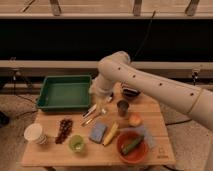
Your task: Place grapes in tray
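Gripper [106, 97] at centre frame beside tray [63, 93], partly open. Later descent toward grapes [64, 129], lower left, may strike utensils [93, 113].

The rectangular plastic tray [46, 95] is dark green; the small bunch of round grapes [64, 130] in front of it is dark reddish-purple. Farther right of the tray, the round bowl [123, 149] is red-orange — the cucumber-like vegetable [132, 145] in it green. The wooden table [55, 156] is pale tan. The cream-white arm's gripper [107, 98] sits just beside the tray's right edge.
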Controlling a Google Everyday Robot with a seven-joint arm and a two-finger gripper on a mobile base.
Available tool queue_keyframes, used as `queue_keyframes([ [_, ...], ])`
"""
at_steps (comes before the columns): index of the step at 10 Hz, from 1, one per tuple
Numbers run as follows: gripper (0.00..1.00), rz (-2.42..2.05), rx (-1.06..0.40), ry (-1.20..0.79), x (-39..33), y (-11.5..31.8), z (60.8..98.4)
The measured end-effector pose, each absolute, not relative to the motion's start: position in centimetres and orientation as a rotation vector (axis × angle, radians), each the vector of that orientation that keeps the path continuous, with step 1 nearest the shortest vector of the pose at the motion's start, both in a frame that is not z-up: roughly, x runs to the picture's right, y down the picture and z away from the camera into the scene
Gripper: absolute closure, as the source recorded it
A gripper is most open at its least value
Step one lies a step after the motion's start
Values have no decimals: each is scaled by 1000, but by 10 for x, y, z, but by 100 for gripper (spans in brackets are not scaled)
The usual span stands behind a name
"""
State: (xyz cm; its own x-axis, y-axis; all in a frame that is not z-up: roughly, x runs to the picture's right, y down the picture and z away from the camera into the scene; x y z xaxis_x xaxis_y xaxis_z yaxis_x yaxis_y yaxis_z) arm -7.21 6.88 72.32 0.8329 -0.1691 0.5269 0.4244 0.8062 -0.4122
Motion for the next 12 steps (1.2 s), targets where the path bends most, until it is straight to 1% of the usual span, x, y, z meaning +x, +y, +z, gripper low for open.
queue_keyframes([
  [4,35,-490,-549,-598,-137,98,739],
  [5,35,-523,-552,-621,-142,104,740],
  [12,35,-526,-555,-627,-141,104,740],
])
